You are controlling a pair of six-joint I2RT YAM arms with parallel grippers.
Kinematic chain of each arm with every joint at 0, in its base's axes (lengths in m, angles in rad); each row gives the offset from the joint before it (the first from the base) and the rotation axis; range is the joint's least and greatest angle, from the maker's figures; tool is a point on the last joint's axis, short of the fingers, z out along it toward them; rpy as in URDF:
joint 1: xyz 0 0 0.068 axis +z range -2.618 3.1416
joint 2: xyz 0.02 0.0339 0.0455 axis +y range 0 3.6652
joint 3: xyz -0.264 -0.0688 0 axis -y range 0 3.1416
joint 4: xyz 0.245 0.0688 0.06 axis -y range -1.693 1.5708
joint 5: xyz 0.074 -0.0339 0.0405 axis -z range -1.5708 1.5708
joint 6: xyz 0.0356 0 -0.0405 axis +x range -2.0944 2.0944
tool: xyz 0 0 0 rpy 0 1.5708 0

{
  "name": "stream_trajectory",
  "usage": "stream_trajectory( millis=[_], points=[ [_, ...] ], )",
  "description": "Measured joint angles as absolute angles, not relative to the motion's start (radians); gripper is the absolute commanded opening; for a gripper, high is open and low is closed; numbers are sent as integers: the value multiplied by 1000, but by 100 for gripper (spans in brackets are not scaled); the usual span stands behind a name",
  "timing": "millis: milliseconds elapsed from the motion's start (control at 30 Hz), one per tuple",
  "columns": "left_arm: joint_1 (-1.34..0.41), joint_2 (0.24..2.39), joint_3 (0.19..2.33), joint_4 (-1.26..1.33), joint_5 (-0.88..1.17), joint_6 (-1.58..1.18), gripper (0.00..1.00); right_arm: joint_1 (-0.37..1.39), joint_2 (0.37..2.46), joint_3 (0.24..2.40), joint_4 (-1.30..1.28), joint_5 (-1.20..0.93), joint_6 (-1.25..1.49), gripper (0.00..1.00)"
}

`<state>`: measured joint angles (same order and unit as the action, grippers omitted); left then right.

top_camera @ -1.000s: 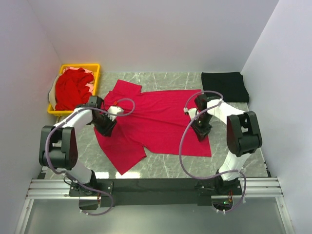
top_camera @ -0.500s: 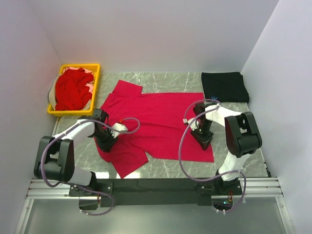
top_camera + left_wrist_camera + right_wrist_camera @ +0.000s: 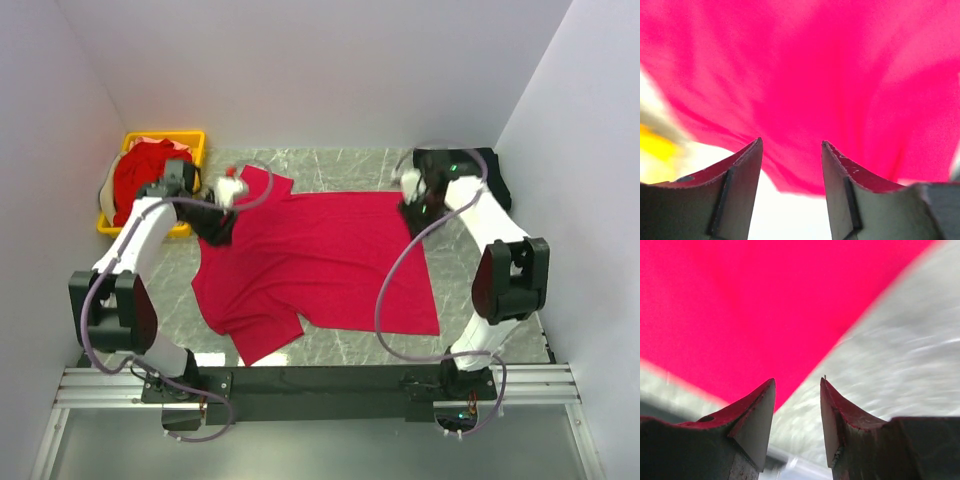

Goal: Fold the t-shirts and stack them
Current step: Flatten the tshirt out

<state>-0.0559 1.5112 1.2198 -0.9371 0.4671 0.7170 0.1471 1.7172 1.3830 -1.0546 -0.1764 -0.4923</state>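
Lying flat in the middle of the counter (image 3: 350, 165), the red t-shirt (image 3: 320, 265) runs its long axis left to right, sleeves left, hem right. Left jaws are open at its upper-left sleeve, right jaws open at the upper-right hem corner, so each arm's nearest its own end.

Matt red cloth t-shirt (image 3: 320, 260); glossy grey marble-look table (image 3: 480, 290); yellow plastic basket (image 3: 195, 140).

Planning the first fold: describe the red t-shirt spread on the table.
The red t-shirt is bright red soft cloth, spread nearly flat on the table, lightly wrinkled, sleeves to the left, hem to the right. The open left hand is at its far sleeve, the open right hand at its far hem corner.
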Motion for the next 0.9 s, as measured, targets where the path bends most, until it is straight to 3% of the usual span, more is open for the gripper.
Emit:
stream_trajectory(
  millis=[367, 567, 900],
  points=[
    [-17, 1886, 1620, -561, 434, 339, 62, 85, 2133, 1936, -857, -104, -367, 47],
    [0, 1998, 1678, -458, 386, 235, 62, 85, 2298, 2038, -783, -50, -301, 46],
    [0, 2063, 1715, -389, 349, 212, 63, 70, 2379, 2128, -726, -17, -262, 45]
  ],
)
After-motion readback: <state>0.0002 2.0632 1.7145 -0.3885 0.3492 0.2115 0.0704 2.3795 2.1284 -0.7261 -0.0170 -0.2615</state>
